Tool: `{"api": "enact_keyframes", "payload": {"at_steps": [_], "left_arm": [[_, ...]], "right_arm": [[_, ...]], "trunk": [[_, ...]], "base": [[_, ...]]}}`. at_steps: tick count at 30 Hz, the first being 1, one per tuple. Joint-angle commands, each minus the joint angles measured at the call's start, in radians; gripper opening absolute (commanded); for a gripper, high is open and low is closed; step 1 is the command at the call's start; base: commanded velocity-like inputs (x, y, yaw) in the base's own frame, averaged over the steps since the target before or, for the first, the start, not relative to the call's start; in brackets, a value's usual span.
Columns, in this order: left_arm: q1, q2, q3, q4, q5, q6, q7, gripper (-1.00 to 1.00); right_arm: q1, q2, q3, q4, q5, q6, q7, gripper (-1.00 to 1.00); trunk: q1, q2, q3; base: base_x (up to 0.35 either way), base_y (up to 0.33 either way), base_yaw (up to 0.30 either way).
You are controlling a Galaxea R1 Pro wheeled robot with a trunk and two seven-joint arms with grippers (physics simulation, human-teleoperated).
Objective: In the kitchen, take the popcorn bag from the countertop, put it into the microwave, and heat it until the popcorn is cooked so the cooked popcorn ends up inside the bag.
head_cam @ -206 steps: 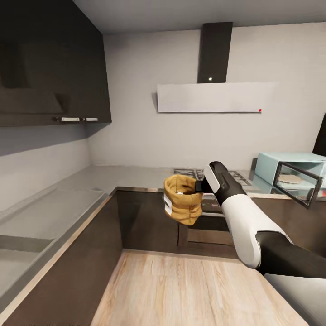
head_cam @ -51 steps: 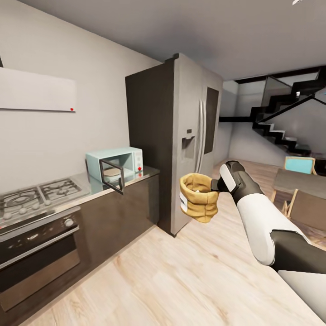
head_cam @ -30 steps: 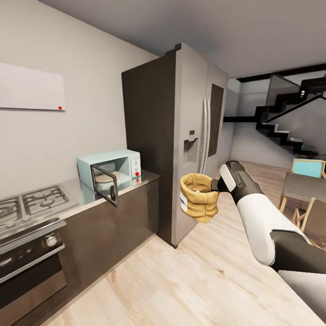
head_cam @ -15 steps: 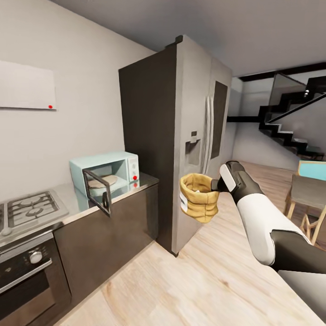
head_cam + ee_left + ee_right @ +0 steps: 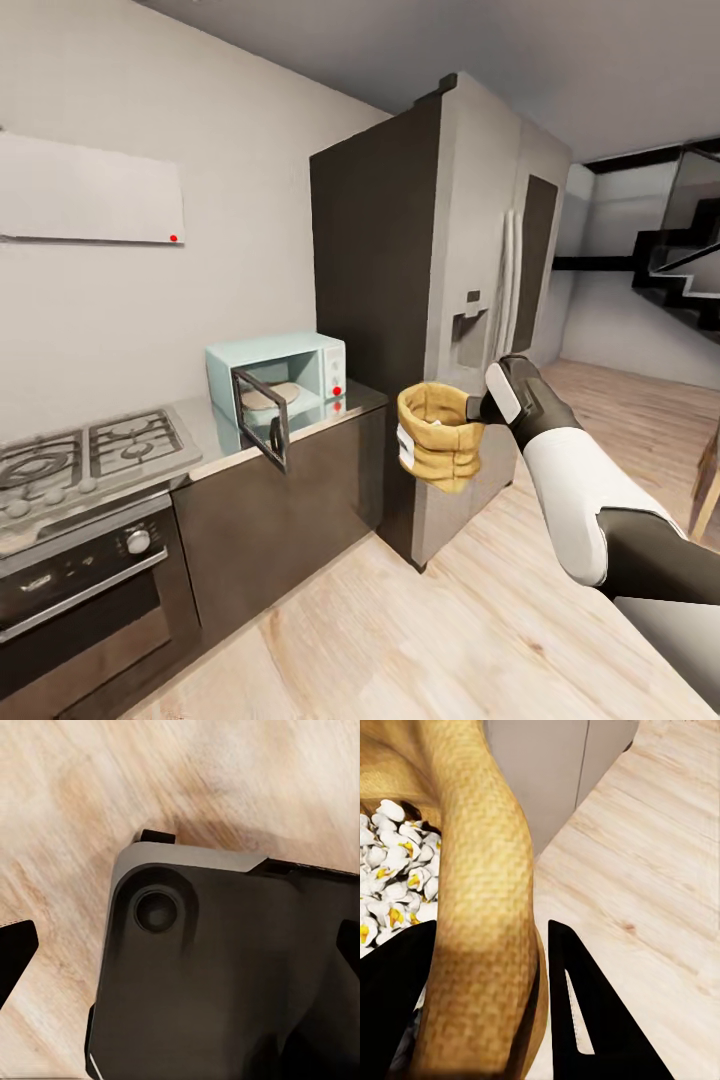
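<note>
1. The right pincer (image 5: 474, 408) is clamped on the rolled rim of the popcorn bag (image 5: 439, 435), holding it upright in mid-air above the wood floor (image 5: 420, 630), well right of the worktop (image 5: 215, 445).
2. In the right wrist view, one finger (image 5: 585, 1012) lies outside the rim of the bag (image 5: 484, 915) and the other inside it; the popcorn (image 5: 390, 881), white with yellow flecks, lies within.
3. The microwave (image 5: 277, 380) stands at the worktop's right end, door (image 5: 262, 430) swung open, a round plate inside.
4. A tall fridge (image 5: 470, 300) stands just right of the worktop, behind the bag.
5. The gas hob (image 5: 85, 465) sits left of the microwave, an oven (image 5: 90, 600) below it.
6. Left pincer: in the left wrist view, dark finger tips at opposite edges, set wide apart and grasping nothing, over the robot's dark base (image 5: 225, 975).
</note>
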State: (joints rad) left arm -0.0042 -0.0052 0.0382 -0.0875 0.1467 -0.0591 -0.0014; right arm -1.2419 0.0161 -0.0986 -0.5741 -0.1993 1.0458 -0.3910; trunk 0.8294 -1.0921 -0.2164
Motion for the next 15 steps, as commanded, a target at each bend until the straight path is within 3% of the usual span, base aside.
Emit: {"api": "enact_keyframes", "payload": {"at_steps": [1,5,12,15], "left_arm": [[0.0,0.0,0.003,0.0,0.005,-0.002,0.0,1.0],[0.0,-0.001,0.003,-0.001,0.005,-0.002,0.0,1.0],[0.0,-0.001,0.003,0.0,0.005,-0.002,0.0,1.0],[0.0,0.0,0.003,0.0,0.005,-0.002,0.0,1.0]], "right_arm": [[-0.001,0.001,-0.004,-0.001,-0.011,0.001,-0.011,-1.0],[-0.001,0.001,-0.003,-0.003,-0.007,0.001,-0.011,-1.0],[-0.001,0.001,-0.003,-0.003,-0.006,0.001,-0.011,-1.0],[-0.001,0.001,-0.003,-0.003,-0.006,0.001,-0.011,-1.0]], "trunk": [[0.0,-0.001,-0.001],[0.0,-0.001,-0.001],[0.0,-0.001,-0.001],[0.0,-0.001,-0.001]], "base": [[0.0,0.0,0.268],[0.0,-0.031,0.268],[0.0,-0.254,0.268],[0.0,-0.079,0.268]]}}
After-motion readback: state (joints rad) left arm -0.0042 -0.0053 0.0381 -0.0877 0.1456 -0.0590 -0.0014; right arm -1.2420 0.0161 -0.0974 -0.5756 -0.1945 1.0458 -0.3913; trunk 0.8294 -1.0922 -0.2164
